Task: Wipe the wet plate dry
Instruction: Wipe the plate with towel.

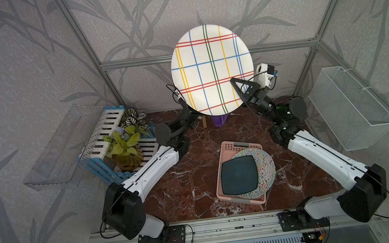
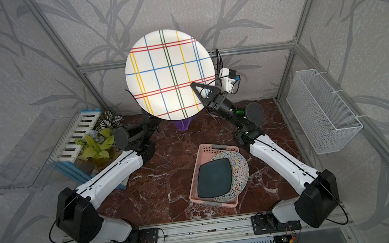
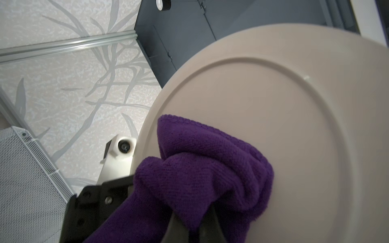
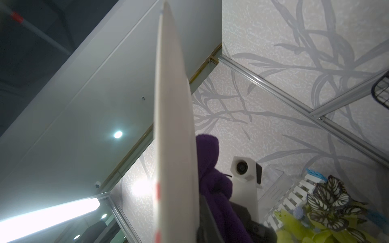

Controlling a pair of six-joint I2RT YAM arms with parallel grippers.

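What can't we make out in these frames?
Left gripper: hidden behind the round white striped plate in both top views.
Purple terry cloth: mostly behind that plate there; only its lower end shows.
Wetness on the plate: too fine to see in any view.

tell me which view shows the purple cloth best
The left wrist view: the purple cloth fills the foreground, bunched against the underside of the plate. The right wrist view shows it side-on behind the plate's edge; both top views show only a scrap below the plate.
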